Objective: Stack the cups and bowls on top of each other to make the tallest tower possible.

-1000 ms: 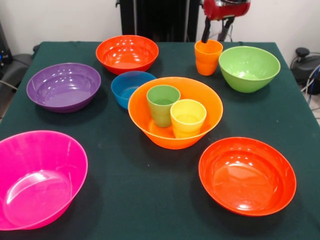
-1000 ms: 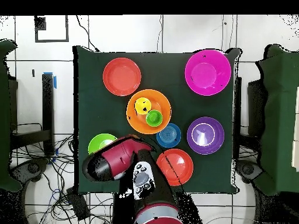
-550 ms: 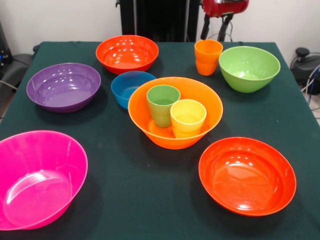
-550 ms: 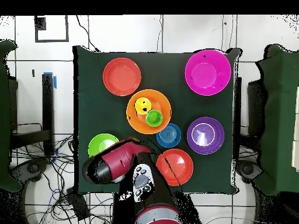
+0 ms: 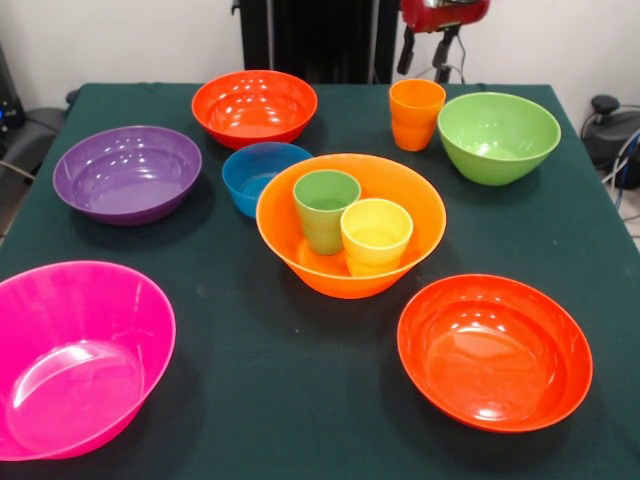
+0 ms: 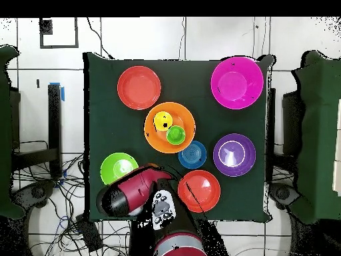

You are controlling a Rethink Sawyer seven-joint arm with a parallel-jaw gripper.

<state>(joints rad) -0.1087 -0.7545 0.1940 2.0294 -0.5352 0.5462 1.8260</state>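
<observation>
Since a second ago the gripper [image 5: 421, 58] has drawn back from the orange cup [image 5: 416, 113]: its two dark fingers, which then reached down to the cup's rim, now hang clear behind it, touching nothing. The fingers [image 5: 406, 52] stand apart with a plain gap between them, and nothing is held. Only the red wrist housing and these fingers show at the top edge of the front view. In the overhead view the red and black arm [image 6: 136, 189] lies bent over the table's edge, beside the lime green bowl [image 6: 117, 167] and one red-orange bowl [image 6: 199, 191], and hides the orange cup.

Nothing on the table has shifted. The large light orange bowl [image 5: 350, 222] sits mid-table with the green cup [image 5: 326, 209] and the yellow cup [image 5: 376, 235] standing upright inside it, side by side and touching. The small blue bowl [image 5: 260, 174] rests just beside the light orange bowl. The orange cup stands upright on the green cloth [image 5: 300, 400], near the lime green bowl but apart from it. The purple bowl [image 5: 128, 173], the large pink bowl [image 5: 76, 356] and the other red-orange bowl [image 5: 494, 350] each sit alone, right way up.
</observation>
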